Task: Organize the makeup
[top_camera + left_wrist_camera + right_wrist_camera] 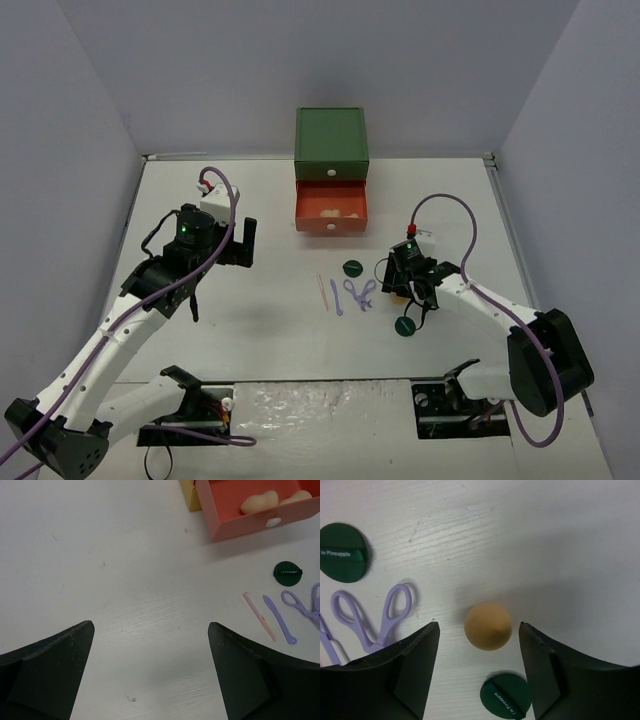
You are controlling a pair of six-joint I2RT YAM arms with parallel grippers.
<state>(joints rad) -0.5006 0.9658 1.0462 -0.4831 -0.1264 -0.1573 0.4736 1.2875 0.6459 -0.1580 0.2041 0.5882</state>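
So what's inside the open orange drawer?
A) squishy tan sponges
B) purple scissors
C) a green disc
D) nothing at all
A: the left wrist view shows two tan sponges lying inside the open orange drawer, and nothing else can be seen in it.

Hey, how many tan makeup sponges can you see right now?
3. Two tan sponges lie side by side in the open orange drawer; the third sponge sits on the table between the jaws of the closing right gripper. More could hide deeper in that drawer.
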